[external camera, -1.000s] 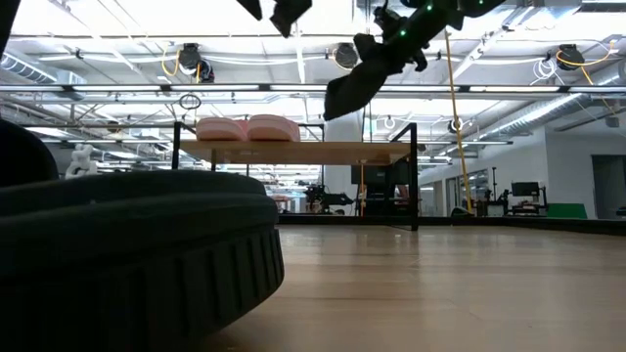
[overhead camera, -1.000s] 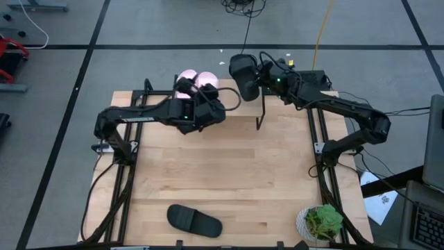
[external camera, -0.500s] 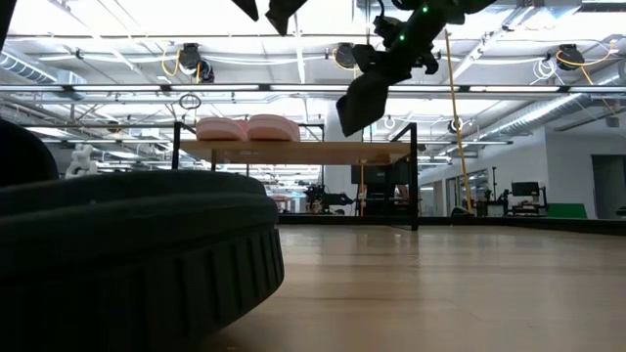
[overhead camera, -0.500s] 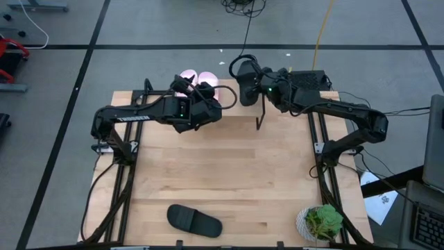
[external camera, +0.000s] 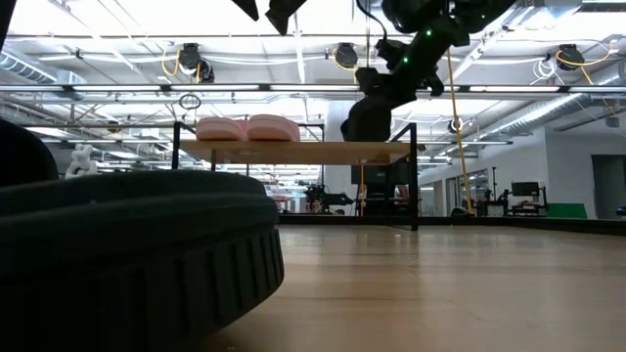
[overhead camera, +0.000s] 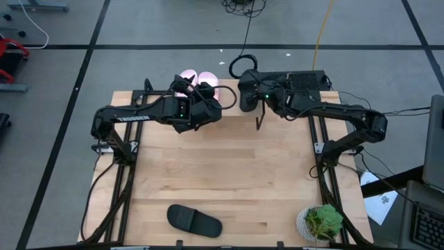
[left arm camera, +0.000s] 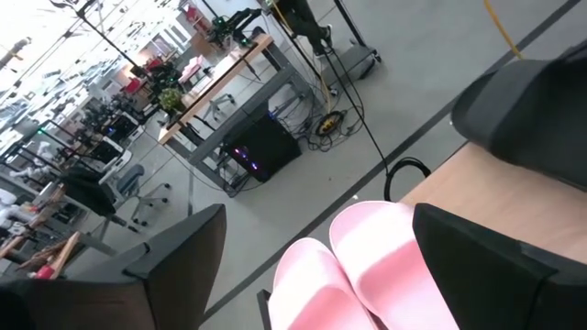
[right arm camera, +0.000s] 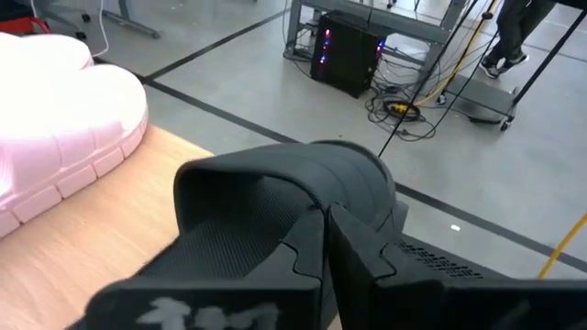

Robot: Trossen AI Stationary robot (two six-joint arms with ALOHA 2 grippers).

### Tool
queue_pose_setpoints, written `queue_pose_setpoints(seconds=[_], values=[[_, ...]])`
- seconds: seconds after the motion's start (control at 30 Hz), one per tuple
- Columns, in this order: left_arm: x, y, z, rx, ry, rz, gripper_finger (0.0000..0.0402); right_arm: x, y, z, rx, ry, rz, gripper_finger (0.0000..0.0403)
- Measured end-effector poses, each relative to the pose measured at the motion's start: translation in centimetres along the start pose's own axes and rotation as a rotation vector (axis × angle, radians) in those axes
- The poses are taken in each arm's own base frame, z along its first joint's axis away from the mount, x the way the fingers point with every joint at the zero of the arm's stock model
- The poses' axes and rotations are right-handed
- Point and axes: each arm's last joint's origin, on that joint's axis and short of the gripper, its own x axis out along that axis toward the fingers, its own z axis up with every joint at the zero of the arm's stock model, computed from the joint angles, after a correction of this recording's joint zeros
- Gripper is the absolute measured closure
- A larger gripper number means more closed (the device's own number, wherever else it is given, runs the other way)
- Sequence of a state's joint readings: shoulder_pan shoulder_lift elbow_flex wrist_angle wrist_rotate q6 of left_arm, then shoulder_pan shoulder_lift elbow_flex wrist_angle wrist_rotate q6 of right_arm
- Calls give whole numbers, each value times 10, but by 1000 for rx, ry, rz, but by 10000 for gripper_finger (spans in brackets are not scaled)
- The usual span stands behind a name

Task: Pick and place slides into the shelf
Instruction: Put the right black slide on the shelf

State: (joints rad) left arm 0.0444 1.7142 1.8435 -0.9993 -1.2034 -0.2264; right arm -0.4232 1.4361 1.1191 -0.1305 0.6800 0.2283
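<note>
The shelf [external camera: 293, 152] stands at the table's far edge, and the pale pink pair [external camera: 246, 128] [overhead camera: 198, 78] rests sole-down on the left part of its plank. My right gripper [right arm camera: 328, 215] is shut on a black slide [overhead camera: 248, 94] [external camera: 368, 115] just right of the pink pair. My left gripper [left arm camera: 316, 220] [overhead camera: 200, 94] is open on the near side of the pink pair [left arm camera: 362, 266], its fingers wide apart and touching nothing. The second black slide [overhead camera: 194, 221] lies flat near the table's near edge and fills the low view's foreground [external camera: 127, 254]. My right gripper pinches the black slide between its two fingers [right arm camera: 362, 252], at the slide's edge beside the wide strap [right arm camera: 293, 174]; the fingers hide the exact spot. It comes from the table's right, slanting down. The slide hangs tilted, its lower end close over the plank [external camera: 357, 137]; whether it touches, I cannot tell.
A small potted plant [overhead camera: 322, 222] sits at the table's near right corner. The shelf's thin black legs [overhead camera: 261, 119] stand on the tabletop below both grippers. Bare wood [overhead camera: 229, 167] stretches between the shelf and the near slide. Cables lie on the floor beyond the far edge.
My right gripper has carried the black slide from beyond the shelf toward the table's near edge and down, until it hangs just over the plank beside the pink pair. The slide has tipped steeper on the way. The gripper has stayed shut on it.
</note>
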Motion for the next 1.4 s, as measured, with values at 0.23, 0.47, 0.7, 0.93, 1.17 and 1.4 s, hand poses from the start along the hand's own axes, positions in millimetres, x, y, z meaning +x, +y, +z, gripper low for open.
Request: queue_pose_setpoints(seconds=[0.23,0.47,0.7,0.93,1.17,1.4], values=[[0,0,0,-1,0,-1,50,0,0,-1,-29,3,2,403],[0,0,0,-14,-1,-1,50,0,1,0,-77,-3,40,403],[0,0,0,-18,0,-7,50,1,3,3,-96,-26,61,403],[0,-2,0,-21,10,-52,50,3,3,-4,-90,-8,57,403],[0,-2,0,-21,10,-52,50,7,1,-23,-67,37,41,403],[0,-2,0,-22,10,-52,50,3,-2,-21,-65,15,22,403]])
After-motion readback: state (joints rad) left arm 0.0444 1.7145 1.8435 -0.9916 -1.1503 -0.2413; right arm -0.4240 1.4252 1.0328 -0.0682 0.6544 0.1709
